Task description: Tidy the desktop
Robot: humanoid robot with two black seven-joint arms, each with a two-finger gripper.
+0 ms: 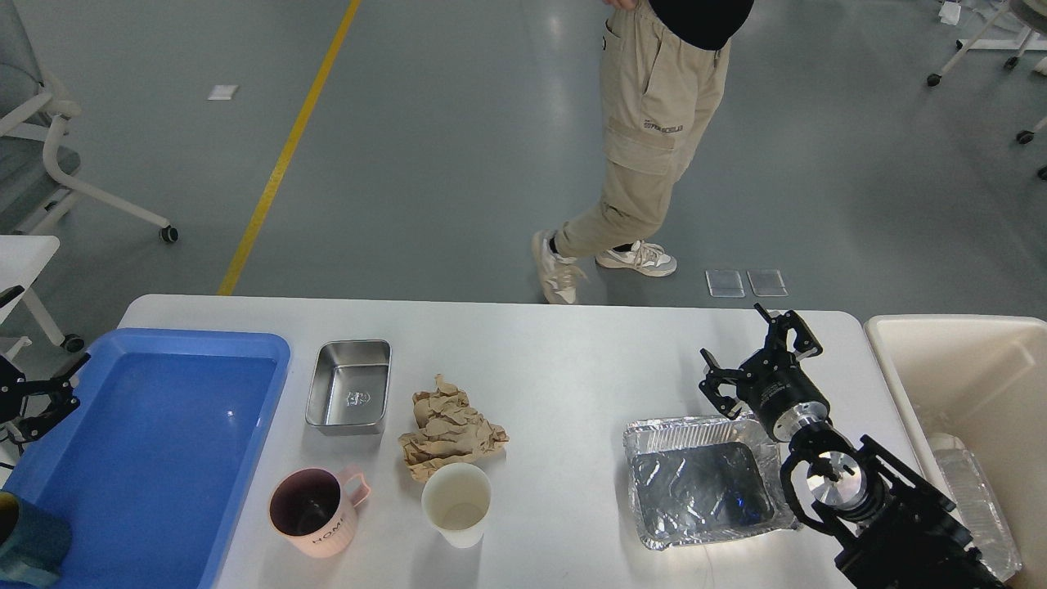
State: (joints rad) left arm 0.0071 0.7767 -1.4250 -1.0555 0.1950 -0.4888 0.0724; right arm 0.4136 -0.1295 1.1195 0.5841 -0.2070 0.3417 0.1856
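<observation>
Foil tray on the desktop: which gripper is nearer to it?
Right. The right gripper hovers open just beyond the foil tray's far right corner. The left gripper is at the view's left edge, past the blue tray.
</observation>
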